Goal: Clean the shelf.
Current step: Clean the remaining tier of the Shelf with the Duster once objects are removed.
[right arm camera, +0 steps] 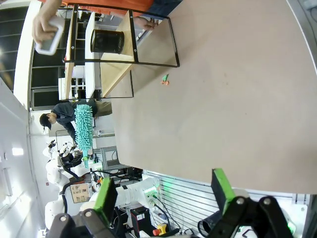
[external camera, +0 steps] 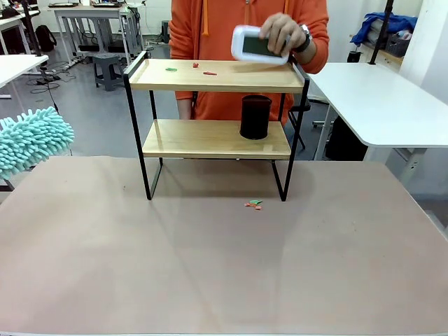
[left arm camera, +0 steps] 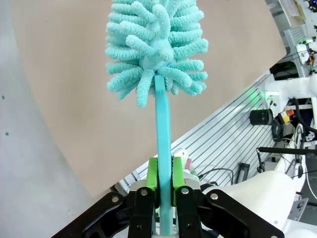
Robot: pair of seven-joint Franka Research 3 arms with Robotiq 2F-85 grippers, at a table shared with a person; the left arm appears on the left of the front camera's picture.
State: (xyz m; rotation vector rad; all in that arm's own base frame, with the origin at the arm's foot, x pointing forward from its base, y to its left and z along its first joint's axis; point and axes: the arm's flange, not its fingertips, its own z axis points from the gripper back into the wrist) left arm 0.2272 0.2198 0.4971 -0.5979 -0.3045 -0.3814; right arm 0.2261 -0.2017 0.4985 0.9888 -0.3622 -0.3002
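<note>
Teal and shaggy, the duster (external camera: 31, 143) pokes in from the left edge of the front view, its head in the air by the far left corner of the tabletop (external camera: 210, 273), well apart from the shelf (external camera: 196, 138). The left claw (left arm camera: 165, 171) is clamped on the duster's thin teal handle, with a green pad pressed to each side of it and the fluffy head straight out beyond the fingers.

The shelf stands upright on the far middle of the tabletop, its black frame legs planted on the beige surface. On its lower board, toward the right end, sits a black mesh cup (external camera: 255, 117). A few small green and red scraps (external camera: 199, 68) lie on the top board, left of centre. More scraps of the same colours (external camera: 253, 204) lie on the tabletop just near of the shelf's right front leg.

Behind the shelf stands a person in an orange top. One hand (external camera: 283, 31) holds a white rounded object (external camera: 255, 47) with a dark face, tilted above the right end of the top board; it is blurred, so it may be a small box or tray.

The right claw (right arm camera: 163, 191) is spread wide with nothing between its green pads, out past the near edge of the tabletop.
</note>
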